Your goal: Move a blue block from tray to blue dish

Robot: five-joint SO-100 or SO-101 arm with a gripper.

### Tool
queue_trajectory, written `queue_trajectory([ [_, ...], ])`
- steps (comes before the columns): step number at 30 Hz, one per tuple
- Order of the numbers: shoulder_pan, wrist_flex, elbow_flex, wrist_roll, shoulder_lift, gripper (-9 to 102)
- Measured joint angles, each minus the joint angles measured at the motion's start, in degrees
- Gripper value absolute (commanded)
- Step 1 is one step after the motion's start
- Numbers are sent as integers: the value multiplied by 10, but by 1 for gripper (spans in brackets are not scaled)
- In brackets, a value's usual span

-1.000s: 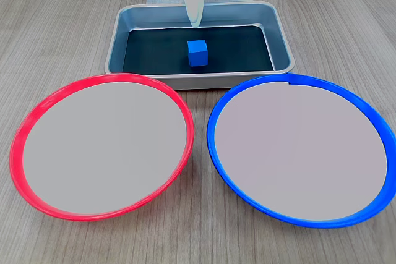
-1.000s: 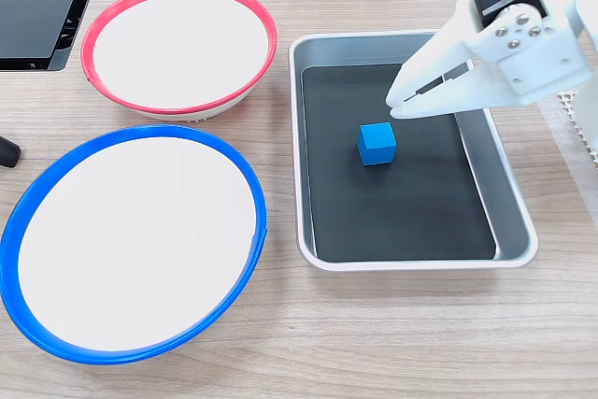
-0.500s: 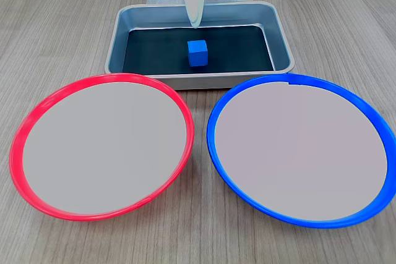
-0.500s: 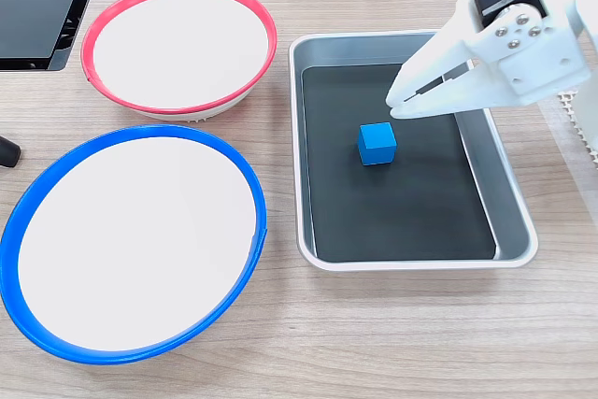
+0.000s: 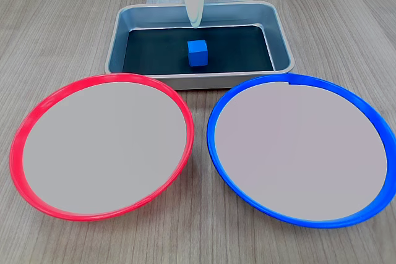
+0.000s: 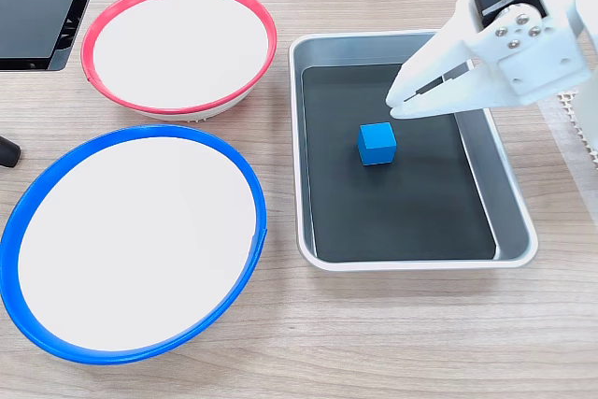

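A small blue block (image 5: pixel 197 52) sits on the dark bottom of a grey metal tray (image 5: pixel 281 40) on a wood-grain desk (image 5: pixel 346 23); in a fixed view the block (image 6: pixel 377 143) lies a little toward the tray's (image 6: pixel 512 205) upper half, clear of every wall and touching nothing but the floor beneath it. Above the tray hangs a white robot arm (image 6: pixel 523 39), its jaws (image 6: pixel 394 104) brought nearly together, only a thin slit showing between the two tapered fingers (image 6: pixel 439 91); they hold nothing, and their tips hover just beside the block, up and to the right of it in that view, apart from it. Seen from the front in a fixed view, the jaws (image 5: pixel 196 23) point down over the far part of the tray, just behind the block. Two large round plates lie on the desk near the tray: a blue dish (image 5: pixel 216 153) with a pale centre, and a red-rimmed plate (image 5: pixel 25 134) of like size; from the front the blue dish lies right and the red plate left, their rims close but apart. In a fixed view the blue dish (image 6: pixel 245 184) lies just beside the tray's left wall, below the red plate (image 6: pixel 262 25); a dark flat object (image 6: pixel 42 7) occupies the top left corner.
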Motion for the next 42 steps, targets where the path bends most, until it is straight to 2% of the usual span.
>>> queue_trajectory([
  [12,0,0,0,-3,0,1],
  [14,0,-1,-1,-38,-4,3],
  [21,19,53,-179,-241,-146,0],
  [24,28,102,-299,-402,-262,0],
  [27,44,127,-384,-512,-364,0],
  [30,44,143,-441,-624,-459,7],
  [31,44,144,-460,-702,-516,9],
  [33,41,134,-469,-784,-567,19],
  [34,37,115,-472,-866,-628,23],
  [36,36,92,-472,-949,-669,24],
  [42,16,8,-454,-1089,-774,28],
])
